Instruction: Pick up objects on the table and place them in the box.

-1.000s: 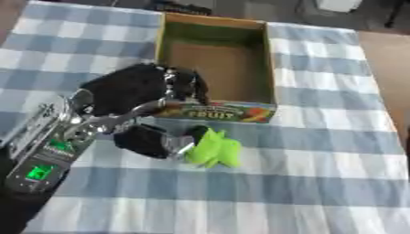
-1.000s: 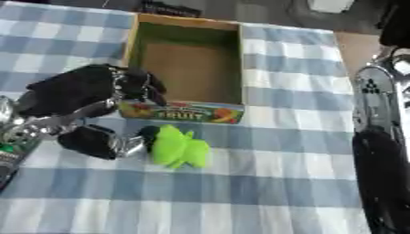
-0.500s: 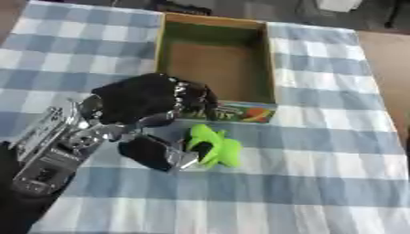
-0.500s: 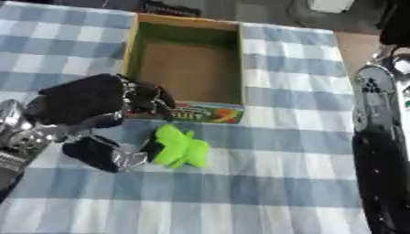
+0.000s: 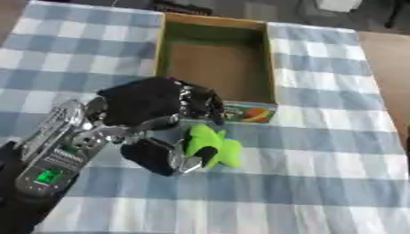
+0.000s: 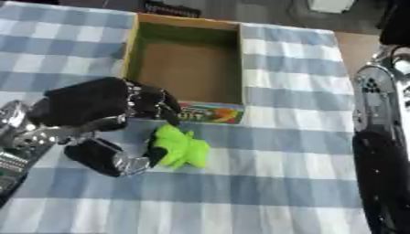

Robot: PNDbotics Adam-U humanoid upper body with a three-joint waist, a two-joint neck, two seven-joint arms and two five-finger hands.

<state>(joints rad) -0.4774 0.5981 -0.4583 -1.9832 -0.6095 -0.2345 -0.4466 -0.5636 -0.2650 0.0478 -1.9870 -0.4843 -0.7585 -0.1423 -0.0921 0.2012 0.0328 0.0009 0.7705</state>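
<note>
A lime green soft toy (image 5: 214,146) lies on the checked cloth just in front of the open cardboard box (image 5: 216,68), whose green inside holds nothing and whose front wall bears a fruit label (image 5: 250,113). My black left hand (image 5: 140,103) comes in from the lower left and straddles the toy. Its thumb (image 5: 160,156) touches the toy's left side, while its bent fingers (image 5: 202,101) hover above the toy's far end, by the box's front. The toy rests on the table. My right hand shows in part at the right edge of the right eye view.
A blue and white checked cloth (image 5: 320,151) covers the table. Part of my right arm (image 6: 380,151), silver and black, stands along the right edge of the right eye view. Bare floor and dark objects lie beyond the far edge.
My left hand has moved right and toward the toy, and its thumb has come up against the toy's left side. The toy and box have stayed put.
</note>
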